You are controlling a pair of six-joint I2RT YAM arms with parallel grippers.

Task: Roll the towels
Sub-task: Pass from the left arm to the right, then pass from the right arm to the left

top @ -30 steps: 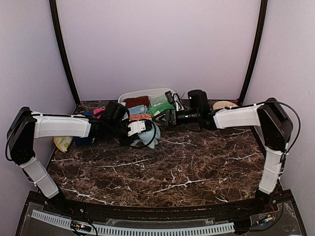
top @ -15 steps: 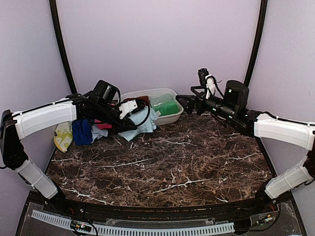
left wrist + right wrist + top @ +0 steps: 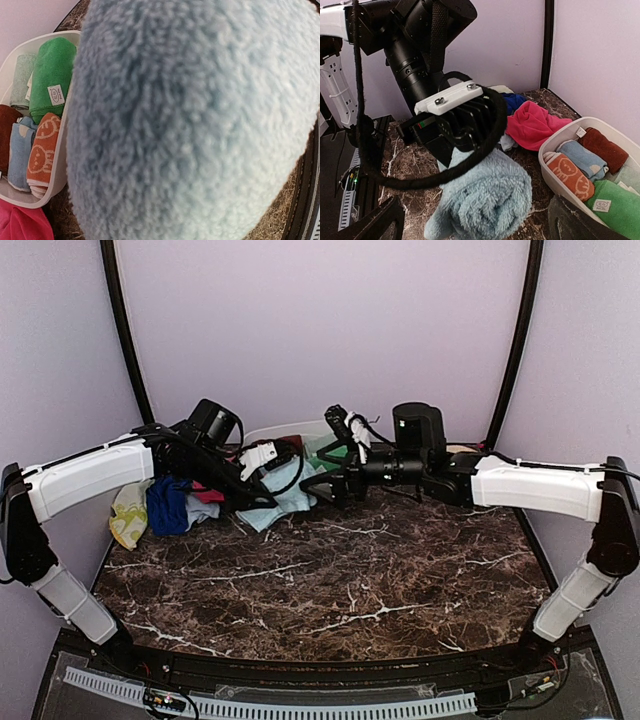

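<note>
- The left pincer was closed down narrow on a fluffy pale blue towel, which hung from it in a loose bundle.
- That towel filled almost the whole left wrist view; whether its lower end touched the dark marble desk could not be told.
- The right pincer stood spread wide with nothing in it, pointing at the hanging towel from just beside it.
- A white oval tub sat at the back of the desk, near the hanging towel.
- Inside the tub, rolled towels lay side by side: a green towel, an orange patterned towel and a dark red towel.
- A pink towel lay crumpled on the desk beside the tub, with a royal blue towel past it towards the left wall.
</note>
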